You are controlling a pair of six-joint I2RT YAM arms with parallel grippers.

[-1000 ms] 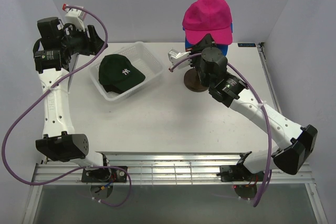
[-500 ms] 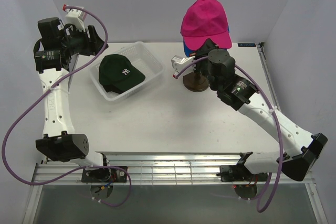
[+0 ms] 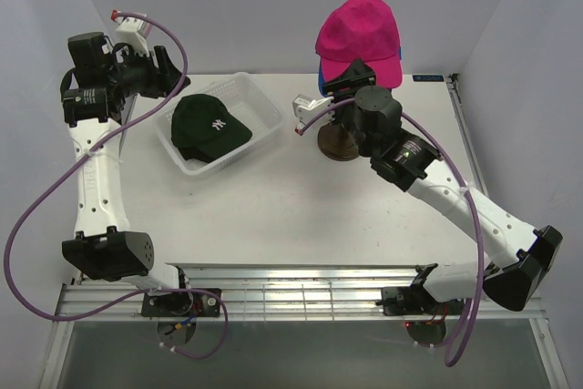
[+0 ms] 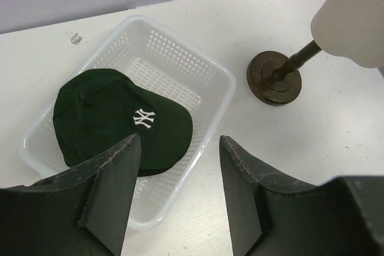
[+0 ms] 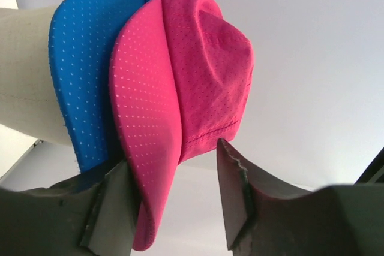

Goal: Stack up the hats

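A magenta pink hat point(image 3: 358, 29) sits over a blue hat point(image 3: 322, 76) on the cream mannequin head. In the right wrist view the pink hat point(image 5: 192, 70) overlaps the blue hat point(image 5: 84, 76), both brims pointing down. My right gripper point(image 5: 175, 155) is open just under them, and the pink brim hangs between its jaws, resting against the left finger point(image 5: 114, 208). From above, the right gripper point(image 3: 351, 76) is beneath the hats' front. A dark green NY hat point(image 4: 120, 118) lies in the white basket point(image 4: 210, 64). My left gripper point(image 4: 180, 142) hovers open above the basket's near corner, holding nothing.
The mannequin head point(image 4: 354, 16) stands on a dark round stand point(image 3: 339, 143) at the back centre-right. The basket point(image 3: 264, 102) sits at the back left with the green hat point(image 3: 209, 127) inside. White walls close in the sides and the back.
My right gripper's jaws have opened off the pink hat's brim, leaving the hat on the blue one. The right arm shifted slightly. The left arm has stayed put.
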